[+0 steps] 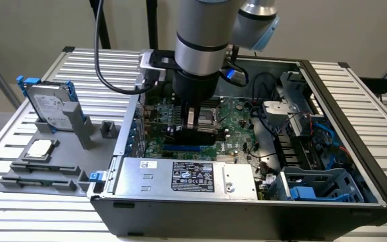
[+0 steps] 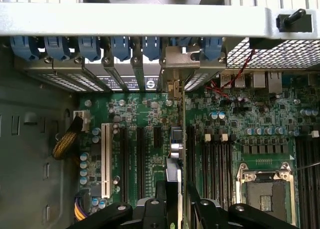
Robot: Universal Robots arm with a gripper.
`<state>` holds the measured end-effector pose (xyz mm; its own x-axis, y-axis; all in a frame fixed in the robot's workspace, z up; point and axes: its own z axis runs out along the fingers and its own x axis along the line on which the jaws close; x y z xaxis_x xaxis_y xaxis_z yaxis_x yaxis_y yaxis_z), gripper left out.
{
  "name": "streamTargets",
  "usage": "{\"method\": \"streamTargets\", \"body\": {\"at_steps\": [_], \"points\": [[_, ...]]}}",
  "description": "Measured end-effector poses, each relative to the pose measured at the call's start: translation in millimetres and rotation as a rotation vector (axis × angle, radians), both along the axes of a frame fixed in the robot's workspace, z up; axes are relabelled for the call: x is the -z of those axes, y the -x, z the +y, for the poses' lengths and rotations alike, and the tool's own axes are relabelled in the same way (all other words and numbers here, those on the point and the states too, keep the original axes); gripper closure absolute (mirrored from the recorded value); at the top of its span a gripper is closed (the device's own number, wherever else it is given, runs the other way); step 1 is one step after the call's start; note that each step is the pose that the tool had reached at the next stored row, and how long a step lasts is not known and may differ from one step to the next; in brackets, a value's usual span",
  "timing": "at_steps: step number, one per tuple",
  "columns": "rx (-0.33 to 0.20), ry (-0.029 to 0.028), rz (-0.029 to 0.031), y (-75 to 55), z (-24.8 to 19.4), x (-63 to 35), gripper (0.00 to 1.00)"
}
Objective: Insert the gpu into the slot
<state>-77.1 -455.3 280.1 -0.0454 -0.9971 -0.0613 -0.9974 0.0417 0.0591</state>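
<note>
My gripper [image 1: 195, 132] reaches down into the open computer case over the green motherboard [image 1: 237, 123]. It is shut on the gpu [image 1: 197, 138], a flat black card held edge-on. In the wrist view the gpu [image 2: 180, 119] runs as a thin line from between my fingers [image 2: 160, 201] to its metal bracket [image 2: 181, 56] at the case's rear wall. The slot [image 1: 180, 148] shows as a bright blue strip just below the card, on the side nearer the power supply. Whether the card's edge touches the slot I cannot tell.
A silver-labelled power supply box [image 1: 187, 176] stands at the case's near wall. Black memory slots [image 2: 215, 164] and the processor socket [image 2: 265, 189] lie beside the card. A white connector [image 2: 105, 159] and blue bracket clips [image 2: 90, 46] are on its other side. A hard drive [image 1: 49, 106] stands outside the case.
</note>
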Motion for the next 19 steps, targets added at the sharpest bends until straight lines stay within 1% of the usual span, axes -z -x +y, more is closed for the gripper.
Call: {"method": "streamTargets", "body": {"at_steps": [2,7,13,19], "points": [[-0.002,0.0008,0.0001,-0.2,0.1,1.1,0.74],[-0.01,0.0052,0.0,-0.3,1.1,3.2,0.74],[-0.021,0.0123,0.0,-0.3,3.1,5.4,0.74],[-0.022,0.0132,0.0003,-0.2,3.2,8.7,0.74]]}}
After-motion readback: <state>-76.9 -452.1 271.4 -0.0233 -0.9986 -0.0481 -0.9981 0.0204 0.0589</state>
